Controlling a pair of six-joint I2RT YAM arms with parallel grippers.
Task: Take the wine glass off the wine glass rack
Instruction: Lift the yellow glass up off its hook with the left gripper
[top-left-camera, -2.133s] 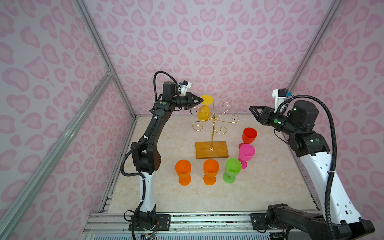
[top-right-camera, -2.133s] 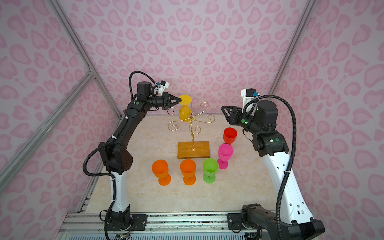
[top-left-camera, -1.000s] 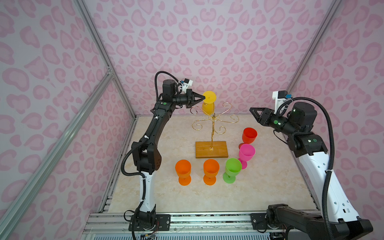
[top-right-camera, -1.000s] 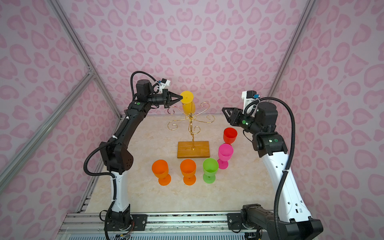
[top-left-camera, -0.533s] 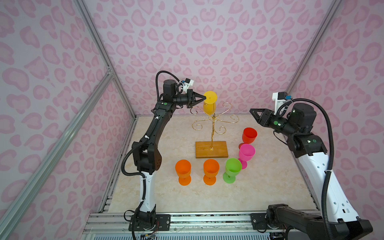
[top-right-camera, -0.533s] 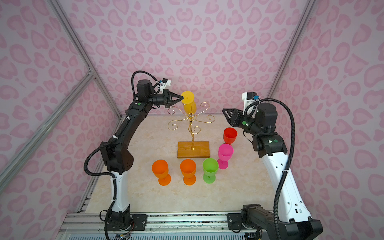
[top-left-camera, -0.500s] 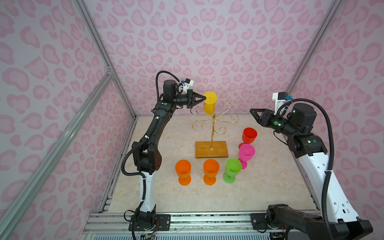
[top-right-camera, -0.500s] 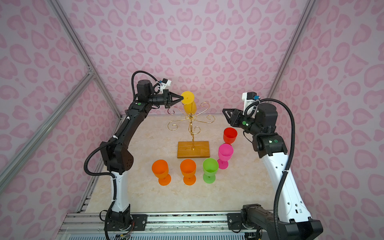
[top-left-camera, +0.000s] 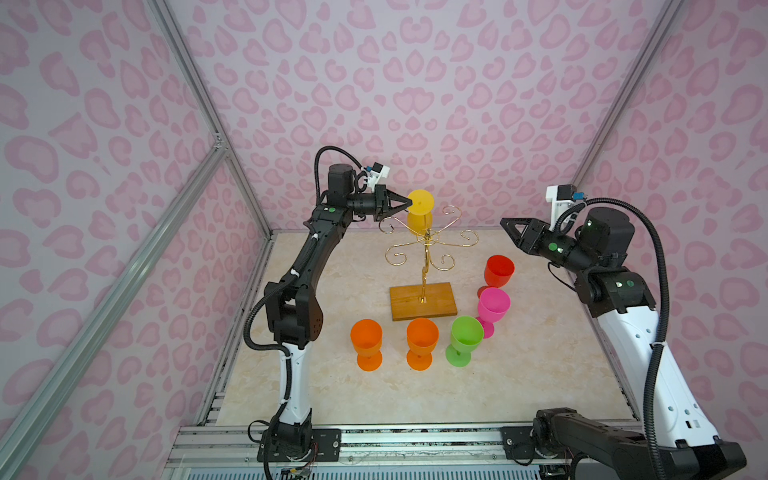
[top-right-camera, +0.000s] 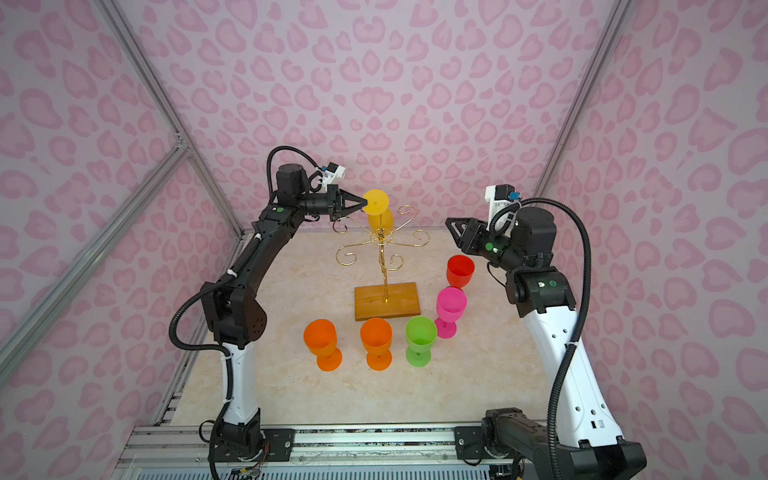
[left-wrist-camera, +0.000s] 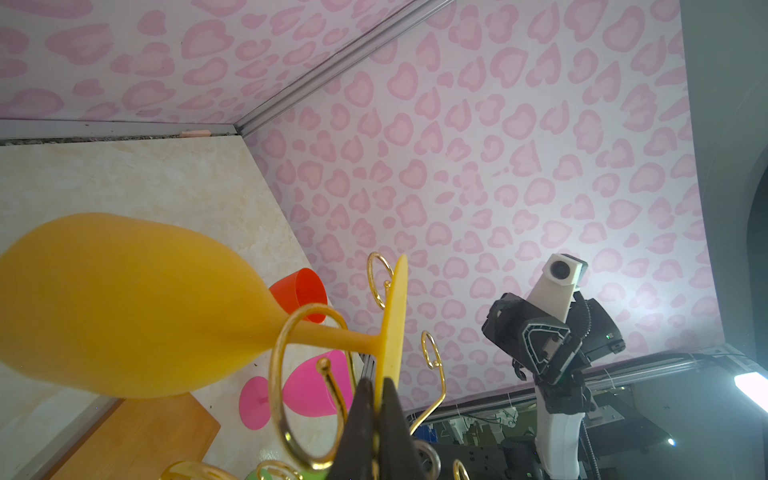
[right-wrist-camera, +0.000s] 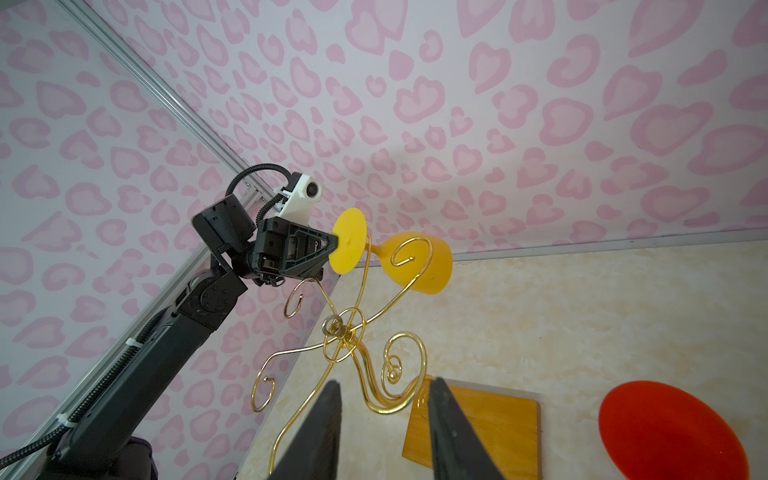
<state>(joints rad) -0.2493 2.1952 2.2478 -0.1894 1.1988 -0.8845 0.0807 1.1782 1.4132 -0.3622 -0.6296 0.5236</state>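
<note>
Unhooking | left tool (top-left-camera: 409, 203) clenched on wine glass (top-left-camera: 419, 219) foot, stem inside wine glass rack (top-left-camera: 423, 300) curl | right tool (top-left-camera: 509, 226) released, empty | next: slide stem clear

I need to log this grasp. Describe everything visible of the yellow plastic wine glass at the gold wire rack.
The yellow plastic wine glass looks opaque and matte: rounded bowl, slim stem, flat round foot. It hangs tilted, foot uppermost, bowl slanting down and away from the left gripper, which is shut on the foot's rim. Its stem passes through a curled arm of the gold wire rack, clear of the marbled tabletop. Nothing else touches it.
</note>
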